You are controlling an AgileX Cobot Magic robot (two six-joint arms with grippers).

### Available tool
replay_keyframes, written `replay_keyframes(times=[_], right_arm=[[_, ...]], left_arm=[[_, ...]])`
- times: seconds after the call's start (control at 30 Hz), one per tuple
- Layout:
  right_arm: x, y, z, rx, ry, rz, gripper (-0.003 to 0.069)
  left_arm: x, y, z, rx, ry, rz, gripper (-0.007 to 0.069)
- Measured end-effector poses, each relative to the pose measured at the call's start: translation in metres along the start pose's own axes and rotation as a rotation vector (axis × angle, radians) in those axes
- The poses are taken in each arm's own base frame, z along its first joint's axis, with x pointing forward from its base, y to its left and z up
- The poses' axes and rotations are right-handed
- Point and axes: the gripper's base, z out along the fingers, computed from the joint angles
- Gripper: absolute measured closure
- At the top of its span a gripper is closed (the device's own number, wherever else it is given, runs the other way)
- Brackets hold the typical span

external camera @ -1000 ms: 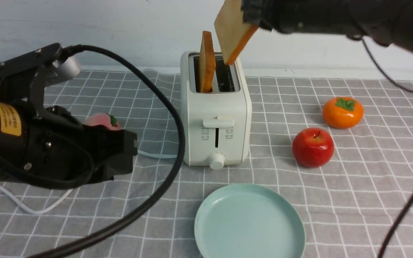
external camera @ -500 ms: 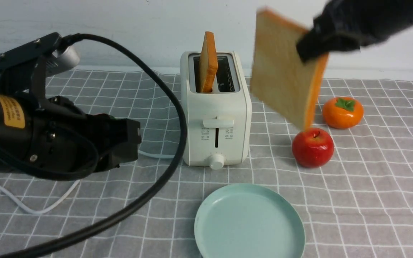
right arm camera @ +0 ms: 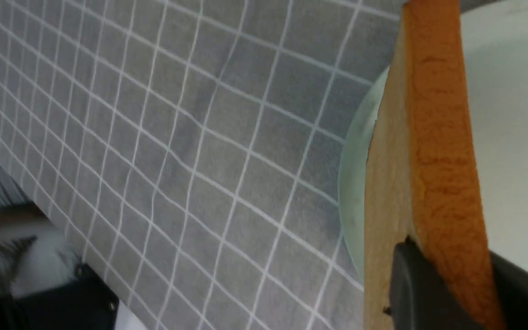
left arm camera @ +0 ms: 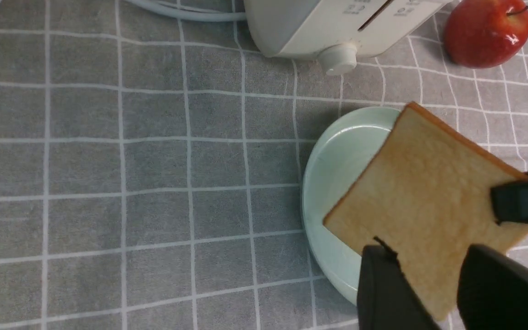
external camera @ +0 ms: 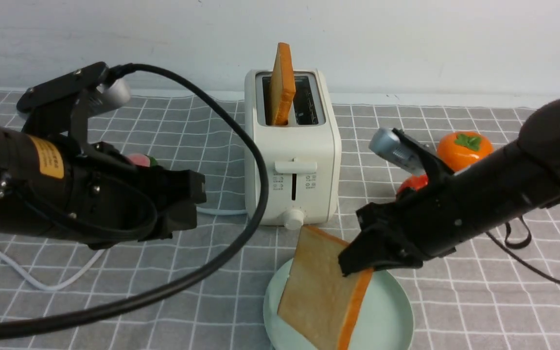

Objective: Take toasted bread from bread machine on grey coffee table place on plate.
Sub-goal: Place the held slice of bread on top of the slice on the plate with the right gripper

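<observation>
Gridded grey cloth (external camera: 455, 311), porous square toast (external camera: 316, 287)

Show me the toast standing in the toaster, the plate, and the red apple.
Toast in the toaster (external camera: 282, 82), front view, visible middle.
Plate (left arm camera: 342, 160), left wrist view, bare inner floor.
Red apple (left arm camera: 486, 32), left wrist view, skin.

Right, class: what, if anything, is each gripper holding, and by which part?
The right gripper pinches a toasted bread slice by its crust edge, near the upper corner. The left gripper holds nothing.
</observation>
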Motion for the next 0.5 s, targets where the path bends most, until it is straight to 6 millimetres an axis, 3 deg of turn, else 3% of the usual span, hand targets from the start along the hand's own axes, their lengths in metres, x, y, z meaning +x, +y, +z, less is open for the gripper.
replay_keyframes(times=[0.13, 0.3, 0.4, 0.5], right_arm=[[-0.002, -0.013, 0.014, 0.013, -0.008, 0.065, 0.0540], [-0.002, -0.019, 0.013, 0.058, 0.003, 0.035, 0.0375], [-0.007, -0.027, -0.008, 0.129, -0.006, -0.037, 0.0207], [-0.018, -0.027, -0.053, 0.167, -0.106, -0.068, 0.0066]], left_arm=[[0.001, -0.002, 0.000, 0.018, 0.010, -0.025, 0.0386], [0.002, -0.002, 0.000, 0.024, 0.025, -0.039, 0.0386], [0.001, -0.003, 0.000, 0.031, 0.013, -0.039, 0.0386], [-0.006, -0.006, 0.004, 0.061, -0.052, -0.033, 0.0386]])
